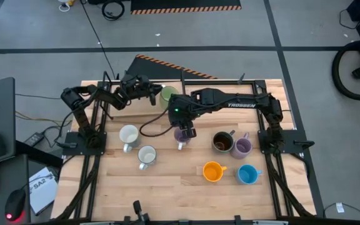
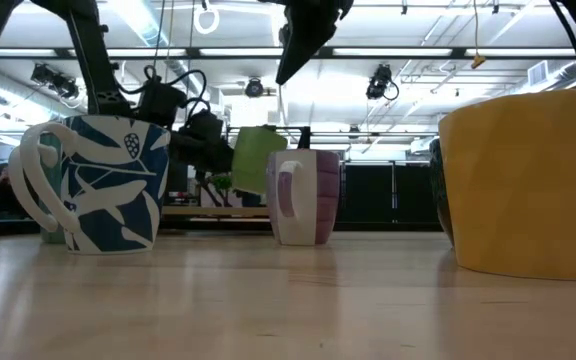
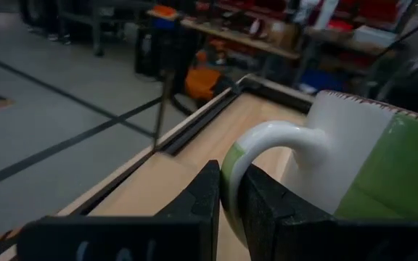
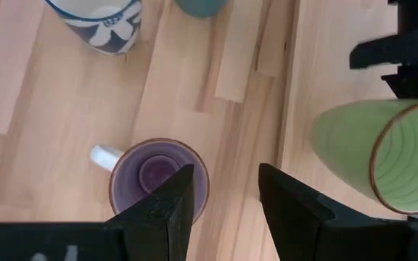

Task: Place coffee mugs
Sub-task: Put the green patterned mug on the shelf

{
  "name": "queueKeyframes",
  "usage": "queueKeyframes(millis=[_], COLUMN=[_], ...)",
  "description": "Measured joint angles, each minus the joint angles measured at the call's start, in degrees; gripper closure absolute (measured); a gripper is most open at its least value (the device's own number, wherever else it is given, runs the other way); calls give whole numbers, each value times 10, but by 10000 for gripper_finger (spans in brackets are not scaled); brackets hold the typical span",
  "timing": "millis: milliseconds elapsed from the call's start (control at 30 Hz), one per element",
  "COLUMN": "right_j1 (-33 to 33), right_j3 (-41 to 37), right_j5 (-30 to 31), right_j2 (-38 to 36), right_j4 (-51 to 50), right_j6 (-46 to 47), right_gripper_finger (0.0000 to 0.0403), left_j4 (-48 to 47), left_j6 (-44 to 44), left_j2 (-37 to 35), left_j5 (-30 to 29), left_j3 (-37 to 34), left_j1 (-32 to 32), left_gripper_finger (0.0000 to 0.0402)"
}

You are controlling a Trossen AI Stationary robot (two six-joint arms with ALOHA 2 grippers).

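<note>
"TROSSEN" on the right arm

The wooden table carries seven mugs: two white, two lilac; brown, orange, blue.

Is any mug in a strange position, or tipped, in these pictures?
Yes: the green mug is off the table, tilted, held by its handle in the left hand. The lilac mug under the open right hand stands upright.

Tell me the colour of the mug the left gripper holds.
Green ceramic mug, white handle; left wrist view.
</note>
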Motion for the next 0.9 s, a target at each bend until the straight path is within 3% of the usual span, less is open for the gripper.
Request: queueKeyframes(millis=[400,700,900], right_j1=[-8,-10,-17], right_j3=[-2,-2,-7], right_j5=[-1,-4,-39], right_j2=[0,0,0], right_j4=[-3,1,26], right_j6=[-1,-2,-2], right_gripper_finger=[244,244,244], left_j4=[-44,-47,-49], left_j6=[7,-1,-1], left_j2=[0,0,0], left_j5=[-57,-59,-59], left_j3=[0,0,0], left_j1=[0,-2,0], left_gripper_finger=[358,358,358])
